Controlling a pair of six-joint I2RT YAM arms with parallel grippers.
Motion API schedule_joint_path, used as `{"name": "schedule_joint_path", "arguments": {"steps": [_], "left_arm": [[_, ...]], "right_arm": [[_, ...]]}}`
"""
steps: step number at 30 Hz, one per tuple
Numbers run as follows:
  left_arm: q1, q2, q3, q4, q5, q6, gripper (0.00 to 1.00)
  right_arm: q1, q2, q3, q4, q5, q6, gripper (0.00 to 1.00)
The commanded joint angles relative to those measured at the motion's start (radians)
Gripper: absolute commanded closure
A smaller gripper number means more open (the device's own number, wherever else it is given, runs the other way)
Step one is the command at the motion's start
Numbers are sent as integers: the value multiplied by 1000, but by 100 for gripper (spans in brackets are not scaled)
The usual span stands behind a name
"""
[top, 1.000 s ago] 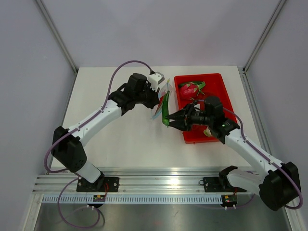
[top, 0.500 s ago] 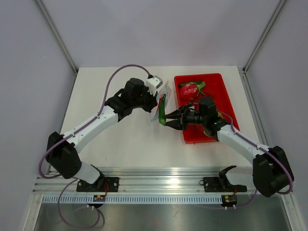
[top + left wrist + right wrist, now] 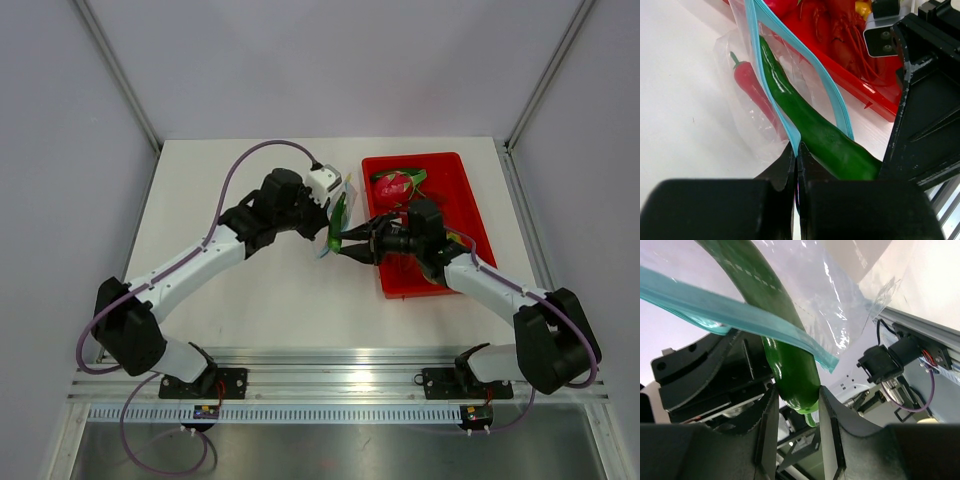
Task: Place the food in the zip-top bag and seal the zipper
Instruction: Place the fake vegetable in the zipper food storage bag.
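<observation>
The food, a long green pepper (image 3: 810,120), pokes tip-first through the open mouth of the clear zip-top bag (image 3: 740,115). A small red chili (image 3: 747,82) lies inside the bag. My left gripper (image 3: 797,148) is shut on the near lip of the light-blue zipper (image 3: 812,65) and holds the bag up off the table. My right gripper (image 3: 797,390) is shut on the pepper's thick stem end (image 3: 795,385), just outside the zipper strip (image 3: 715,307). From above, the pepper (image 3: 338,222) and the bag (image 3: 344,196) hang between the two grippers.
A red tray (image 3: 462,185) stands on the right side of the white table (image 3: 200,200). It holds a pink dragon fruit (image 3: 393,186) and other toy food. My right arm reaches left across the tray's near corner. Metal rails run along the table's front edge.
My right gripper has moved left with the pepper, pushing it further into the bag's mouth. My left gripper has shifted slightly toward it, still holding the bag.
</observation>
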Motion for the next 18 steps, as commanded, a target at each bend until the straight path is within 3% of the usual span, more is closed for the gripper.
{"name": "schedule_joint_path", "arguments": {"steps": [1, 4, 14, 15, 16, 17, 18], "left_arm": [[-8, -53, -15, 43, -8, 11, 100], [-8, -72, -24, 46, 7, 8, 100], [-11, -98, -30, 19, 41, 10, 100], [-12, -98, -30, 19, 44, 10, 100], [-14, -96, -29, 16, 47, 8, 100], [-14, -92, -27, 13, 47, 10, 100], [-14, -90, -26, 11, 47, 7, 100]], "right_arm": [[1, 8, 73, -34, 51, -35, 100], [1, 31, 126, -149, 89, -125, 100], [-1, 92, 191, -212, 187, -205, 98], [1, 92, 211, -226, 197, -217, 91], [-1, 91, 221, -231, 206, -251, 78], [-1, 84, 234, -281, 224, -271, 58], [-1, 80, 265, -306, 232, -292, 49]]}}
